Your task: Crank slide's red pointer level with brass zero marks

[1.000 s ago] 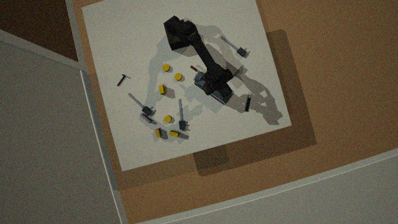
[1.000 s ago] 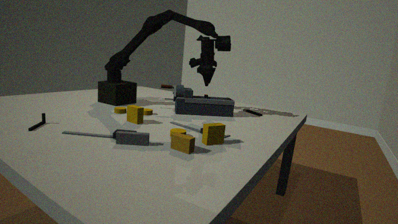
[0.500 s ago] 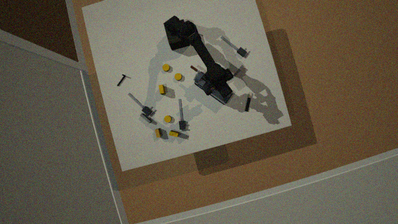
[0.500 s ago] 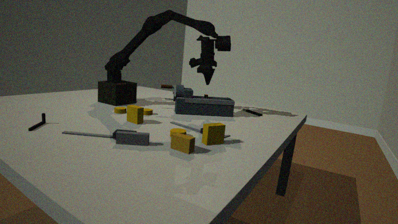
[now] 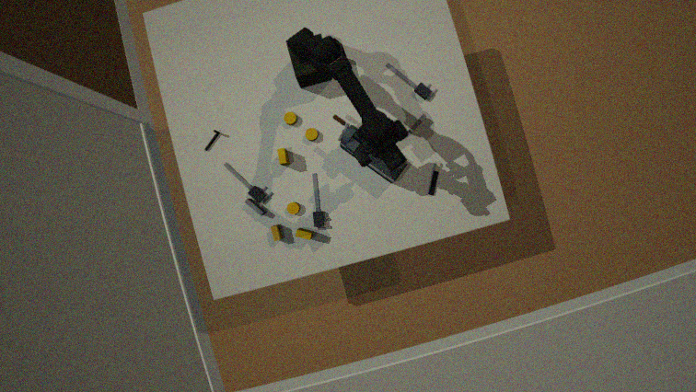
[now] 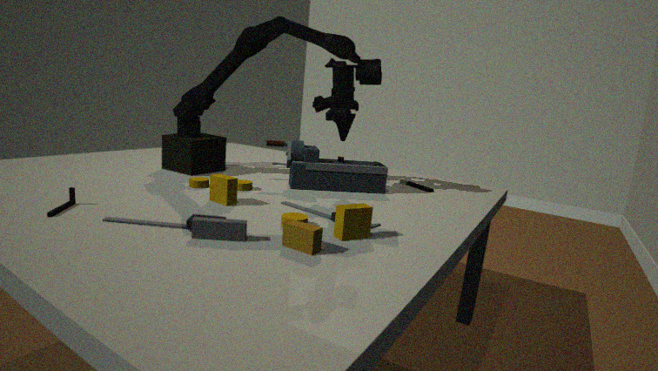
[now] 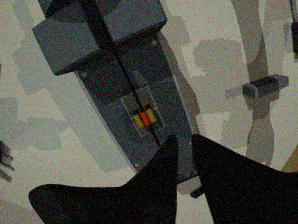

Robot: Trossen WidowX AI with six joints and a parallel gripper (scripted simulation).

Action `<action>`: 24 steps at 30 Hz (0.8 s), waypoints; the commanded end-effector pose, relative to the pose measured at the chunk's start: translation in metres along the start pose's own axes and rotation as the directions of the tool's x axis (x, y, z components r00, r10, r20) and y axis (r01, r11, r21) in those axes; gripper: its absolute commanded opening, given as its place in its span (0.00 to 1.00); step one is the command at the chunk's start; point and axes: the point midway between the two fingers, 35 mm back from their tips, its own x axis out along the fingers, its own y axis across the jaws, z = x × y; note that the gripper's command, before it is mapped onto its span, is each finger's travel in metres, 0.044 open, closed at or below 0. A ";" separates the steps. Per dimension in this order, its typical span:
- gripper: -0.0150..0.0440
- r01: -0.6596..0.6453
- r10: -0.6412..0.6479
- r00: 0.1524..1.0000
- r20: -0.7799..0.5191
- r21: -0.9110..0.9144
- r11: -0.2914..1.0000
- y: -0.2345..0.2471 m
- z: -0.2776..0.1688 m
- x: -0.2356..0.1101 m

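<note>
Well, I see my gripper (image 6: 343, 133) hanging above the gray machine (image 6: 338, 176), its fingers nearly together and holding nothing (just a thin gap shows between them in the wrist view). Below, the red pointer (image 7: 145, 119) sits between two brass marks on the slide. Beyond, yellow blocks (image 6: 223, 188) and screwdrivers (image 6: 193, 225) lie scattered across the white table (image 6: 184, 299).

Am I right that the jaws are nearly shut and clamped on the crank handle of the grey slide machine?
Not quite. The jaws are nearly shut, but they grip nothing: the exterior view shows the gripper hanging in the air above the grey slide machine, apart from it. The wrist view shows only a thin bare gap between the fingers.
</note>
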 end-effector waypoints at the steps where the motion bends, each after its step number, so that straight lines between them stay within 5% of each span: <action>1: 0.48 0.001 -0.001 1.000 0.000 0.000 1.000 0.000 0.000 0.000; 13: 1.00 0.001 -0.001 1.000 0.000 0.000 1.000 0.000 0.000 0.000; 24: 0.56 0.001 -0.001 1.000 0.000 0.000 1.000 0.000 0.000 0.000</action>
